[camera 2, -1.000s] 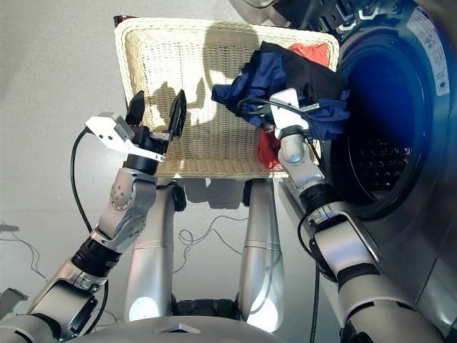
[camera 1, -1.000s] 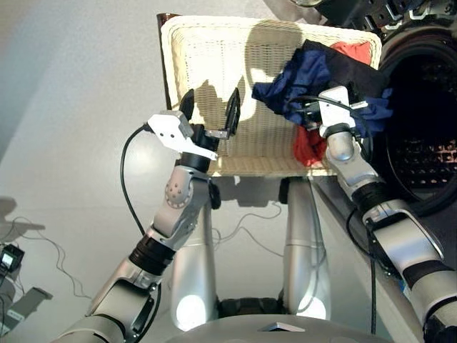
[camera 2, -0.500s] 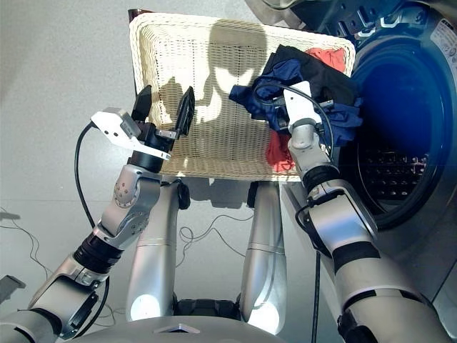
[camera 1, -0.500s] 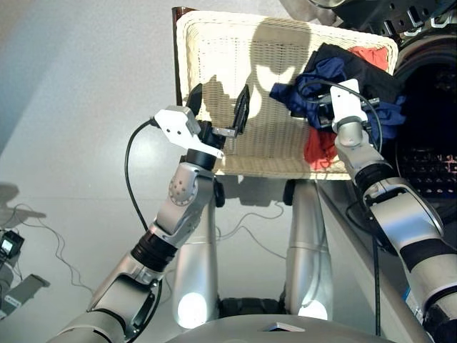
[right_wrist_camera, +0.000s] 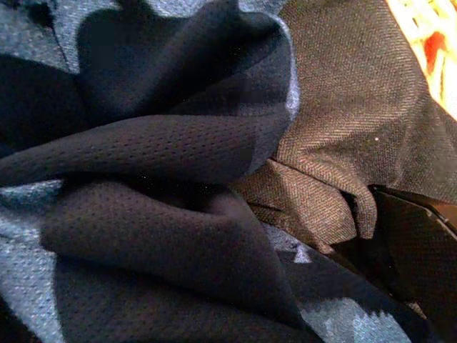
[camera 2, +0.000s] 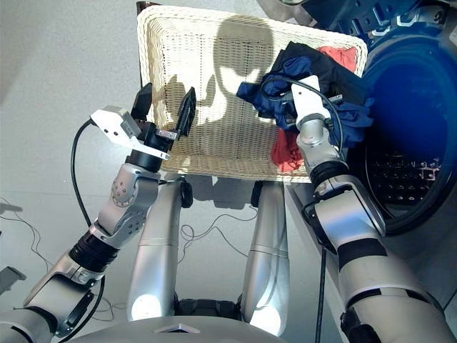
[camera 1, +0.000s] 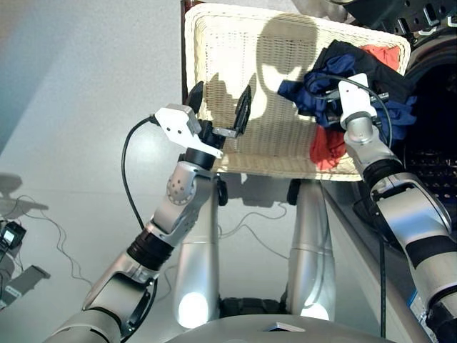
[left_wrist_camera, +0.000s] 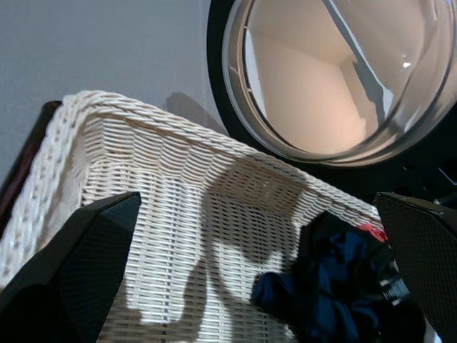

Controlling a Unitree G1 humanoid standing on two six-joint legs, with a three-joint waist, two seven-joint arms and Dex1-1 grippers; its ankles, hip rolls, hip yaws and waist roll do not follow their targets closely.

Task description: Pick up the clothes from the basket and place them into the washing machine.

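The cream-white basket [camera 1: 214, 43] stands in front of me. The clothes lie heaped in its right half: a navy piece [camera 1: 307, 89], a black one [camera 1: 357, 61] and a coral-red one [camera 1: 327, 146] that lies against the near wall. My right gripper [camera 1: 335, 86] is pushed into the heap. In the right wrist view navy mesh [right_wrist_camera: 164, 150] and dark cloth [right_wrist_camera: 343, 121] fill the gap, and the one finger [right_wrist_camera: 418, 250] that shows stands wide at the side. My left gripper [camera 1: 222, 91] hangs open and empty above the basket's bare near-left part. The washing machine's drum [camera 2: 407, 164] gapes just right of the basket.
The machine's round glass door [left_wrist_camera: 335, 71] stands swung open behind the basket's far rim. Loose cables [camera 1: 43, 243] and a small device [camera 1: 8, 239] lie on the grey floor at the left.
The whole picture has shifted, so the camera has moved. Against the basket, both grippers and the heap keep much the same places.
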